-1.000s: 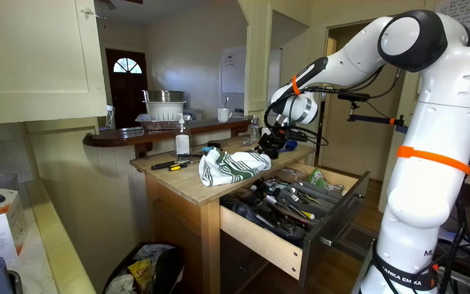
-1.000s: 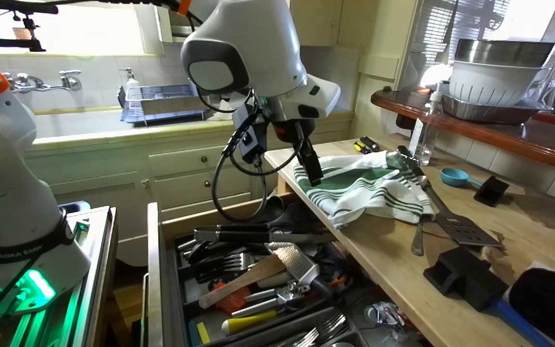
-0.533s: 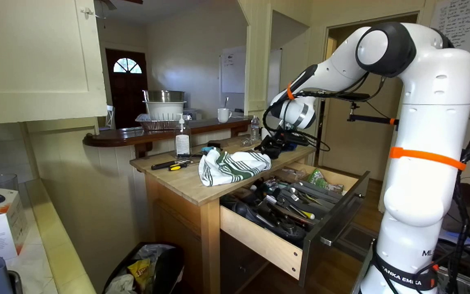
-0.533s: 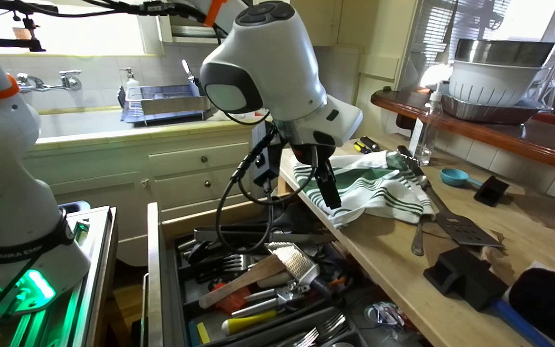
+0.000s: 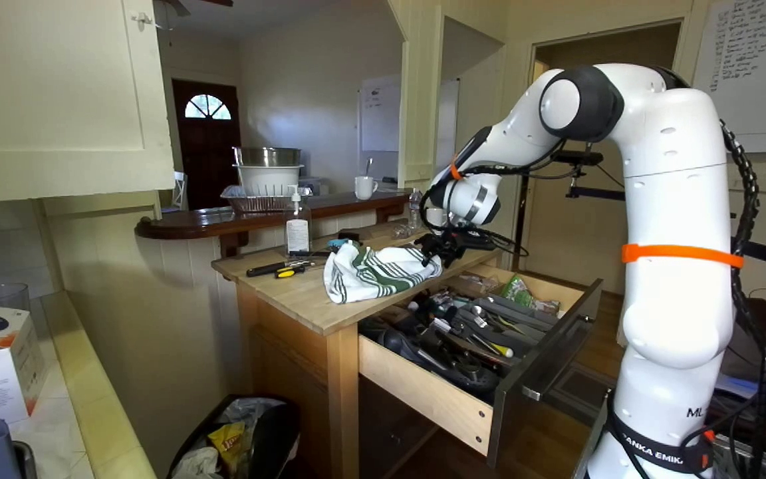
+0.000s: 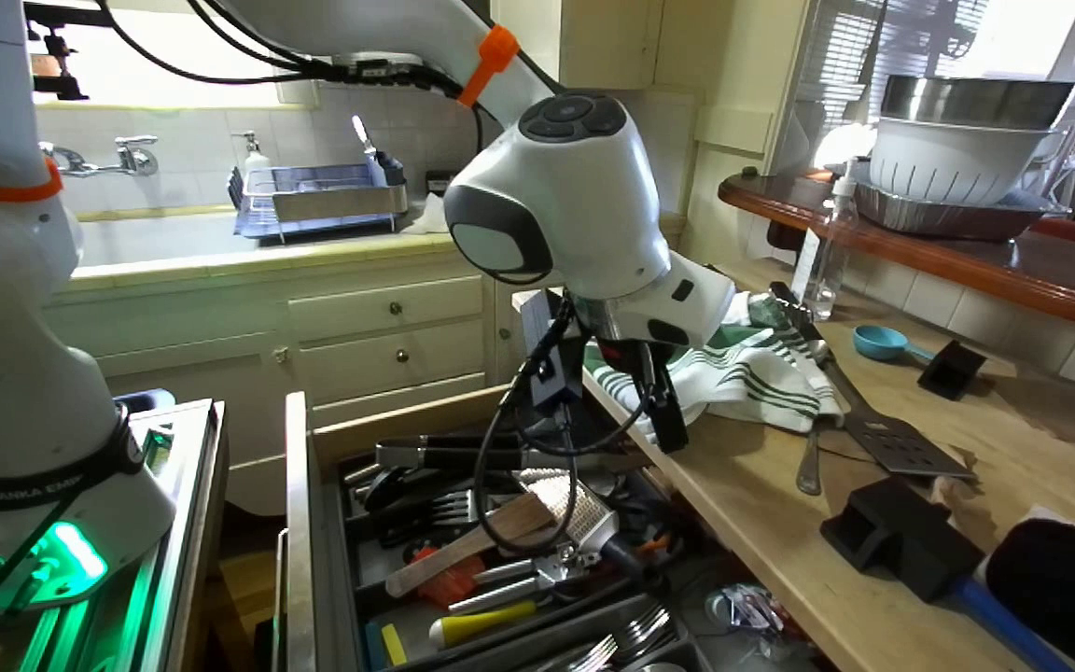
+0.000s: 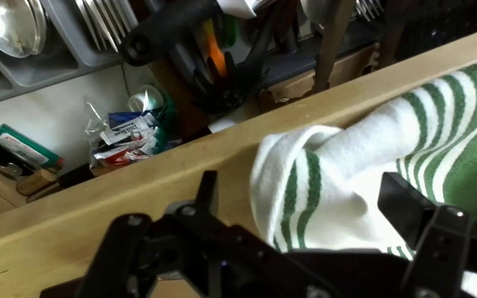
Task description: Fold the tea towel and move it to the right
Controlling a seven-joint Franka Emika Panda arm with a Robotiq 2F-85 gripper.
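Jaws spread at towel (image 5: 383, 273) on wooden counter (image 5: 293, 287); sink (image 6: 150, 241) beyond.

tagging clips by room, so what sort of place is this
A kitchen, probably in a home: there is a sink, a dish rack and an open drawer holding many utensils.

In an exterior view the table (image 5: 293, 293) stands well back, seen slightly from above, the arm (image 5: 679, 306) at three o'clock. In an exterior view the look is nearer, down over the drawer (image 6: 299, 532) at six o'clock toward the sink (image 6: 160, 238) at ten. The wrist view points down close, the tool (image 7: 300, 188) at six. All share table, drawer, towel (image 7: 340, 203).
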